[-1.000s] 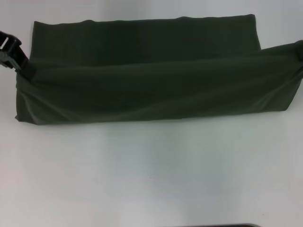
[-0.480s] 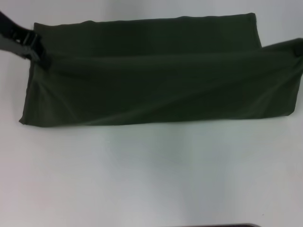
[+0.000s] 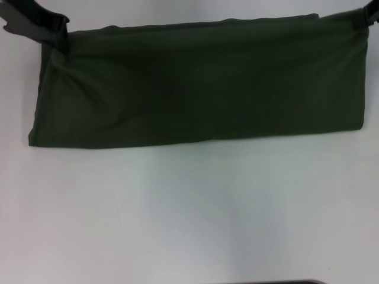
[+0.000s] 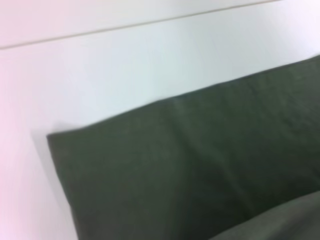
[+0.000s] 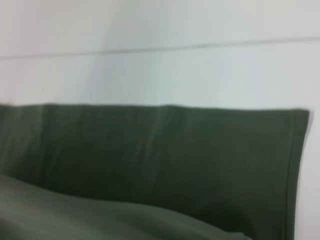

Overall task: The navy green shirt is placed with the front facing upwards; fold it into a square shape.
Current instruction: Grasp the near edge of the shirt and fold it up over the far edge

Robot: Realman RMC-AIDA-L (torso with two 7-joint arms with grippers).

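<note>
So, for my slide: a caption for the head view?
Both hands, left and right, at the far corners of the lengthwise-folded dark olive-green cotton shirt.

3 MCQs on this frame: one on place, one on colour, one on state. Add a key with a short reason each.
1. Where are the two grippers?
A. at the shirt's far corners
B. at its near edge
C. parked off the cloth

2. What colour is the cloth that shows?
A. plain dark green
B. cream
C. blue

3. How does the shirt lie?
A. spread flat with sleeves out
B. folded into a long band
C. bunched in a heap

Key:
1 A: left gripper and right gripper sit at the far corners in the head view.
2 A: the navy green shirt shows no lettering.
3 B: it is a wide, low rectangle on the white table, with no sleeves showing.
</note>
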